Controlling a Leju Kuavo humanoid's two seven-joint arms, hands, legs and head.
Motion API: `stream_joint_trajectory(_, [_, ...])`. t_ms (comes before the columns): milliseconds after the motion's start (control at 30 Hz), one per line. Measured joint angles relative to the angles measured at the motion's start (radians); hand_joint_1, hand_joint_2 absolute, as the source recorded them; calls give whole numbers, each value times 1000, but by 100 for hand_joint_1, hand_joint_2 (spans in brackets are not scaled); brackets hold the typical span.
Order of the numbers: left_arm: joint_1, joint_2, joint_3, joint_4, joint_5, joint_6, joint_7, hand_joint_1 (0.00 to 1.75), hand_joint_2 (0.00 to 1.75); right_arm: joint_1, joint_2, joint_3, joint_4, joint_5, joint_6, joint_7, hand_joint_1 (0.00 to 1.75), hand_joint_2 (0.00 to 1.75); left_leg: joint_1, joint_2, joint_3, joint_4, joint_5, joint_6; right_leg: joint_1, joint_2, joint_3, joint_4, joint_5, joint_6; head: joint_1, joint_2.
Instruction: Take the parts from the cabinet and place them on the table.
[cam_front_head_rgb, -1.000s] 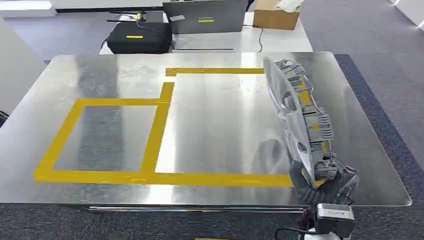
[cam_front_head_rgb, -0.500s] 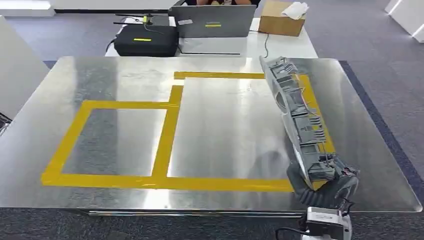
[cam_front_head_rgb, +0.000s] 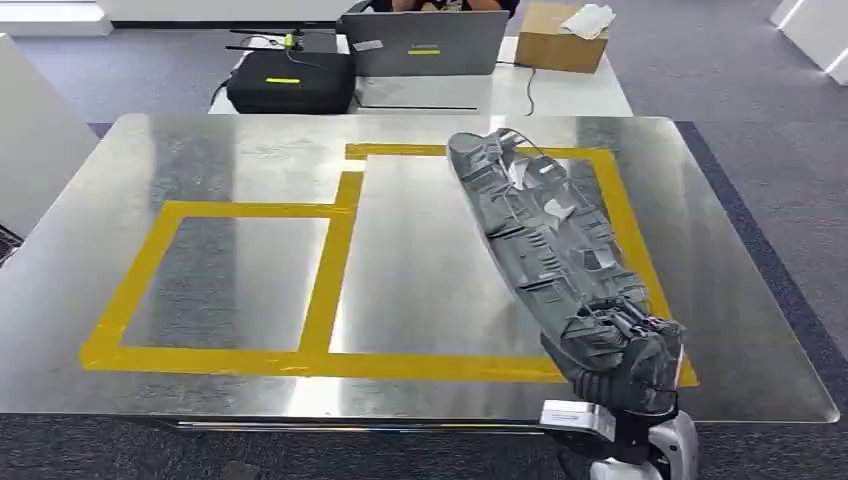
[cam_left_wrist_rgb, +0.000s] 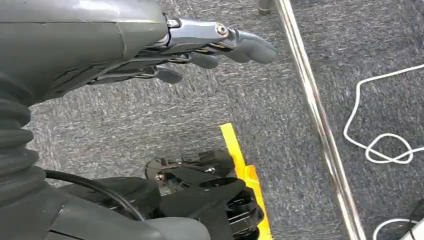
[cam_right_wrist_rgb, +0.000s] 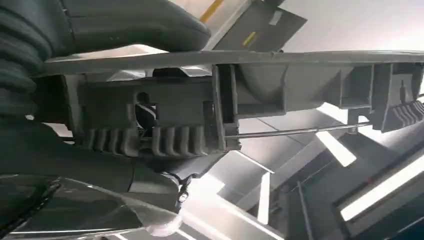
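Note:
A long grey moulded plastic part (cam_front_head_rgb: 540, 235) with ribs and clips stretches over the right side of the steel table (cam_front_head_rgb: 250, 160), from the near edge toward the far yellow tape. My right hand (cam_front_head_rgb: 625, 375) grips its near end at the table's front right edge. In the right wrist view the part (cam_right_wrist_rgb: 280, 95) runs across the picture, with the hand's thumb (cam_right_wrist_rgb: 135, 22) lying over it. My left hand (cam_left_wrist_rgb: 200, 50) hangs over the carpet, holding nothing, its fingers stretched out and close together.
Yellow tape (cam_front_head_rgb: 320, 290) marks two rectangles on the table. Behind it a white desk (cam_front_head_rgb: 560, 95) carries a laptop (cam_front_head_rgb: 430, 45), a black case (cam_front_head_rgb: 290, 80) and a cardboard box (cam_front_head_rgb: 570, 35). A white cable (cam_left_wrist_rgb: 380, 135) lies on the carpet beside the table's steel edge (cam_left_wrist_rgb: 320, 130).
The part has tipped over to the left, from standing on edge to lying flatter with its ribbed side up, and my right hand has turned with it. The camera shifted slightly.

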Motion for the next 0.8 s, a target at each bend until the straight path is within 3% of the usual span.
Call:
stream_joint_trajectory(133, [-7,1,-3,0,-25,0,6,0,175,-50,-38,34,28,188,32,100,175,175,1,0,0,0,1,-1,1,1,-1,2,0,0,0,0])
stream_joint_trajectory(333, [-35,4,-19,0,-67,-15,53,0,175,-225,-96,171,156,395,173,235,175,175,2,1,0,0,2,-3,1,3,-2,4,1,-1,0,0])
stream_joint_trajectory(667, [-60,5,-40,0,-93,-18,113,0,175,-454,-103,328,413,444,284,336,175,175,2,-2,-2,0,5,-2,1,0,-4,5,1,-1,0,0])
stream_joint_trajectory(800, [-69,5,-49,0,-102,-18,130,0,175,-538,-96,362,570,452,277,363,175,175,2,-3,-2,0,5,-2,1,-2,-3,5,1,-1,0,0])
